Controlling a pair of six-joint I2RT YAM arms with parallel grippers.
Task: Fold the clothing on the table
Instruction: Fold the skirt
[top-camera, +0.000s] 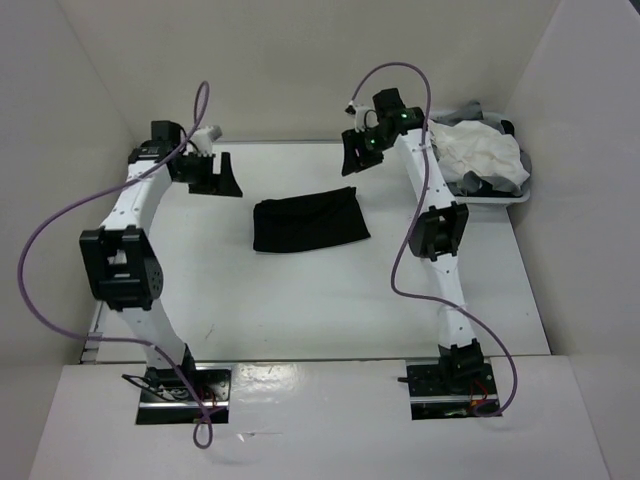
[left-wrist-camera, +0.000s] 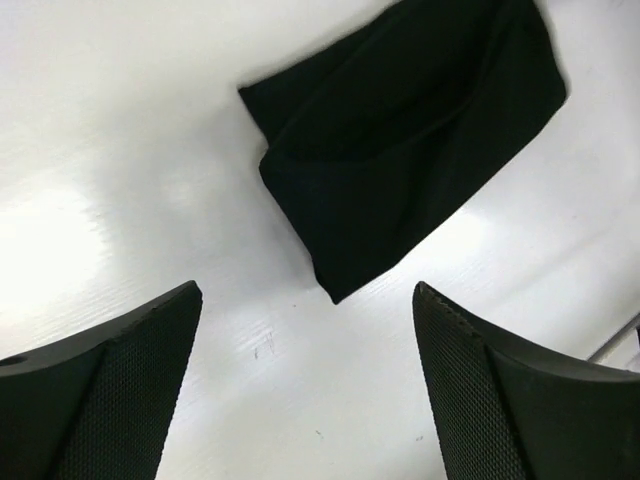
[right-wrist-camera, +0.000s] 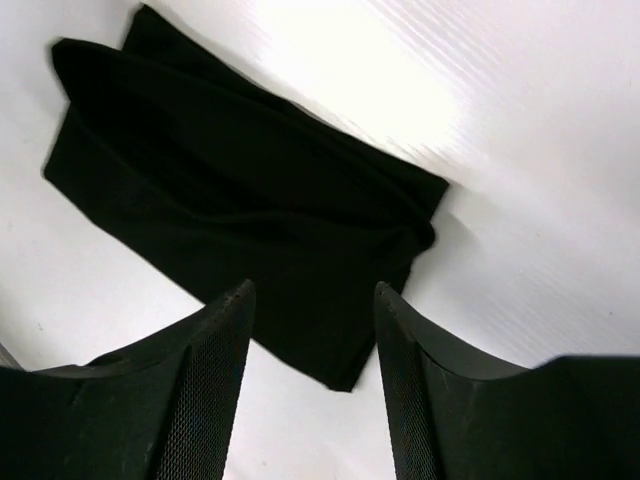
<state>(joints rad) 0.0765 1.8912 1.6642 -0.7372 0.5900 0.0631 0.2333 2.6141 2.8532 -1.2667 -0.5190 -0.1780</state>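
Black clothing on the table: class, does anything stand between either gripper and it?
Nothing visible does. Only bare table lies between the left gripper and the clothing, and likewise for the right gripper. Both stand open and empty.

The white matte counter (top-camera: 300, 300) is seen lying flat. The black clothing (top-camera: 308, 221) is laid directly on it, folded into a rough rectangle, about midway between left and right and toward the far side. A basket (top-camera: 497, 199) is set at the far right corner.
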